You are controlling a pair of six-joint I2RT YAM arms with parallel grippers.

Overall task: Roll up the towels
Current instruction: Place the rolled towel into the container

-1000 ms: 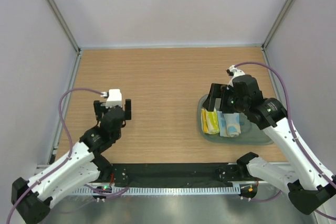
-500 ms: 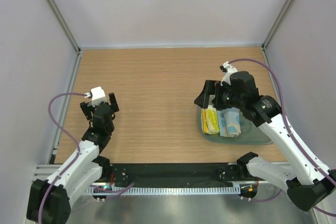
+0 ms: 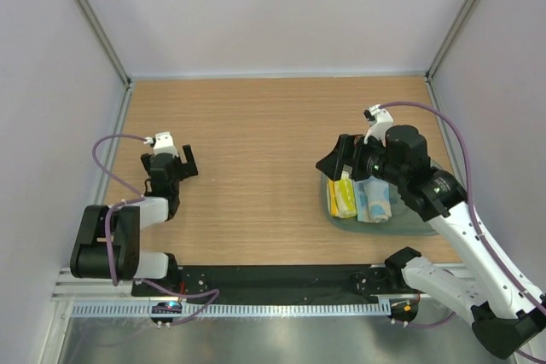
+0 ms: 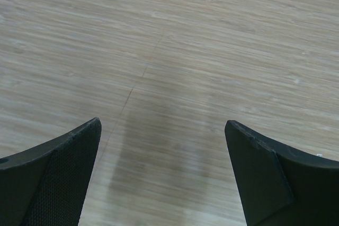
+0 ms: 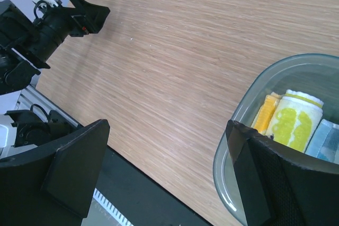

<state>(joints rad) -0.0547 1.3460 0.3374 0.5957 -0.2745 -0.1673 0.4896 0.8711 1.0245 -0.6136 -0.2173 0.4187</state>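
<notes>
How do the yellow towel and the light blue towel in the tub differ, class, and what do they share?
The yellow towel lies on the left side of the tub; the light blue towel lies to its right. The yellow towel is bright yellow, while the light blue towel is pale with coloured marks. Both are rolled and lie side by side inside the tub.

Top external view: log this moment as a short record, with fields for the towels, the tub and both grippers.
yellow towel: rolled, lying in the tub
blue towel: rolled, beside the yellow one, on its right in the top view
tub: on the right side of the table, holds both towels
left gripper: open, empty, over bare wood at the left
right gripper: open, empty, near the tub's left rim
task state: both towels appear rolled
</notes>
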